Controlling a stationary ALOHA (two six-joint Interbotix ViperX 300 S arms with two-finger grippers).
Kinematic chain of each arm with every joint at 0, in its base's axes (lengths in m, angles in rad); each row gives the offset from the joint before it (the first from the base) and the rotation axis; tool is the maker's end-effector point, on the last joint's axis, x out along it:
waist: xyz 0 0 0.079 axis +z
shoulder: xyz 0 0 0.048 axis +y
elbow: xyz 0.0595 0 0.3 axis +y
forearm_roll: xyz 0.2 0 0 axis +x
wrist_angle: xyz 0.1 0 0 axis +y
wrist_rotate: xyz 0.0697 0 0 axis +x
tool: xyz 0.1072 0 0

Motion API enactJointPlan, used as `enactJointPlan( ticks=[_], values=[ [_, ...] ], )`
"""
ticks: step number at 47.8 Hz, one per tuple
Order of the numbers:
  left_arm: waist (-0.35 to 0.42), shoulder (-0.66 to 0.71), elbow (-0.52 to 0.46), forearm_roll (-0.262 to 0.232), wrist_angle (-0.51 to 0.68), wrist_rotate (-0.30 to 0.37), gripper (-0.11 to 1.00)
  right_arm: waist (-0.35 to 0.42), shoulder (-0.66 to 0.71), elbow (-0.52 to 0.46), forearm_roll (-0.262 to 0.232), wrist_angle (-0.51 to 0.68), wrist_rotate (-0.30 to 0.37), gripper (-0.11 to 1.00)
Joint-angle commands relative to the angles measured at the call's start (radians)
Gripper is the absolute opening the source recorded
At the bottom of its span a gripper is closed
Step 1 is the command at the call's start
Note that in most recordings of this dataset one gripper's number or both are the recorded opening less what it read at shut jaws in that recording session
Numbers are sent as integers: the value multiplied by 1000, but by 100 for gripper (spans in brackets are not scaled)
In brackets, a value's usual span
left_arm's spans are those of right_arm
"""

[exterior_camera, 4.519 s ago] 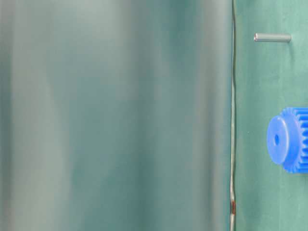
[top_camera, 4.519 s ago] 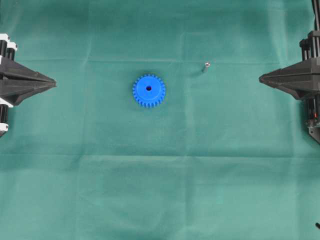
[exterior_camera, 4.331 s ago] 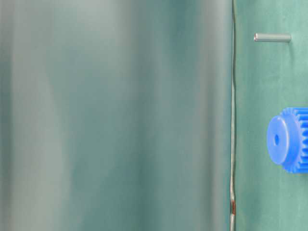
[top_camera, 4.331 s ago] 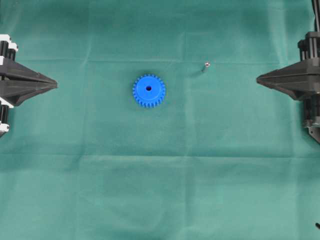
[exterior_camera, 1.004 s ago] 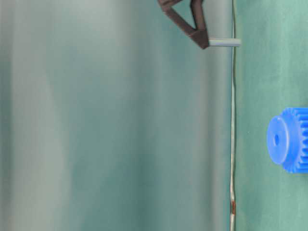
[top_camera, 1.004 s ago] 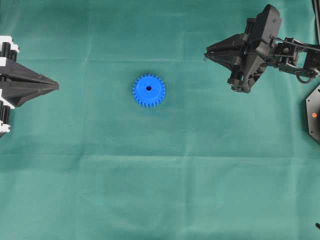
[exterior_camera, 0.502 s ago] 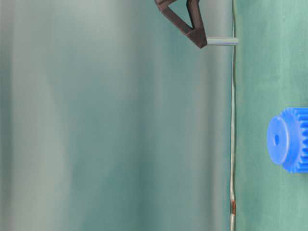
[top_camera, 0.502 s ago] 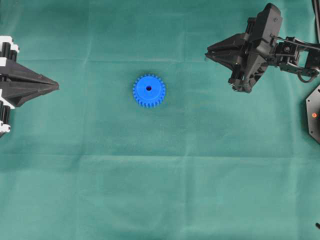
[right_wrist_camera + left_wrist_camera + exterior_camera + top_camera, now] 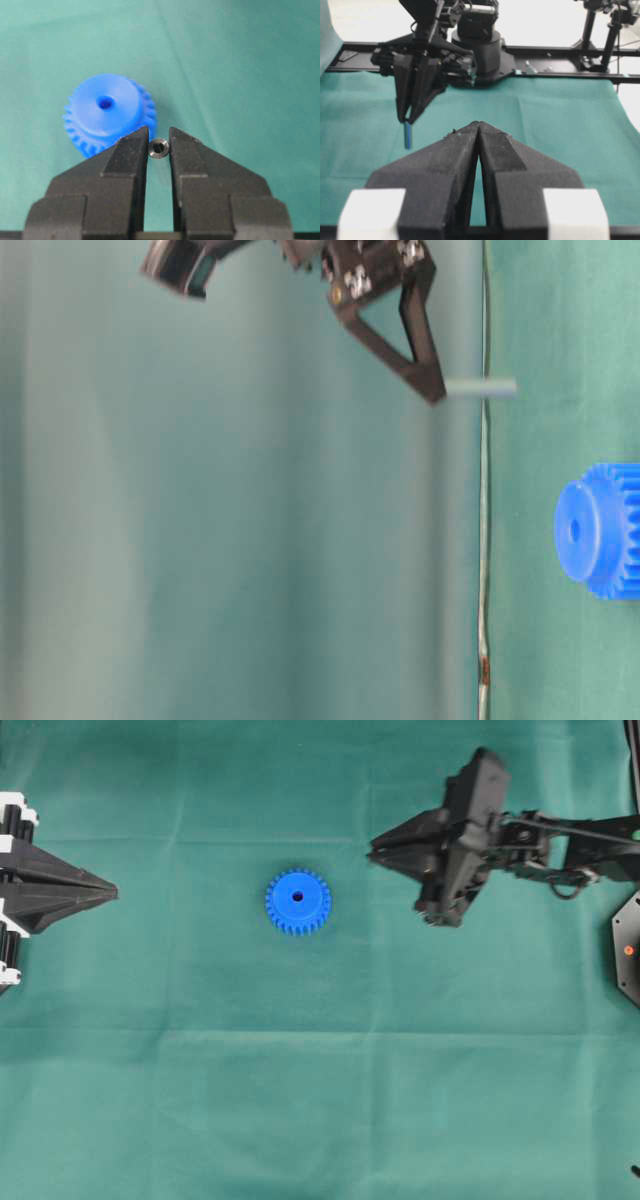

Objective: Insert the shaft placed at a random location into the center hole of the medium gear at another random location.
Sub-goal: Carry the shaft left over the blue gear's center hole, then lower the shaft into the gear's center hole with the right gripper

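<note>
1. the left gripper sits at the far left edge of the overhead view, high over the green cloth that covers the counter. in the left wrist view its jaws are pressed together with only a thin seam between them, and nothing is held.
2. the medium gear lies flat on the cloth a little left of the middle of the overhead view, well apart from both grippers. its raised hub faces up and the center hole shows as a small dark dot in the middle. the hole is unfilled.
3. in the right wrist view the gear lies beyond and to the left of the jaw tips, its hole clearly open.
4. the right gripper reaches in from the right edge of the overhead view, its tips pointing towards the gear but apart from it.
5. its jaws are closed to a narrow gap on the shaft, which is pinched between the tips; the shiny round end faces the wrist camera.
6. in the table-level view the shaft sticks straight out from the jaw tip, its free end towards the cloth. it is off to one side of the gear, not lined up with the hub.
7. in the left wrist view the shaft hangs upright below the right gripper, and whether it clears the cloth cannot be told there.
</note>
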Motion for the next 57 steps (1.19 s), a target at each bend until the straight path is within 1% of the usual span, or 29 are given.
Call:
enactJointPlan(
  ticks=[1, 11, 25, 34, 57],
  values=[
    [-2, 8, -23, 3, -3, -2, 0, 21, 23, -66, 5, -12, -3, 13],
    [-2, 8, -23, 3, -3, -2, 0, 55, 107, -164, 6, -11, -3, 13],
    [-2, 8, -21, 2, -3, -2, 0, 80, 192, -256, 5, -12, -3, 13],
    [-2, 8, -21, 3, -5, -2, 0, 81, 215, -276, 5, -11, -3, 13],
    [-2, 8, -21, 3, 3, 0, 0, 81, 216, -275, 6, -8, -3, 13]
  ],
)
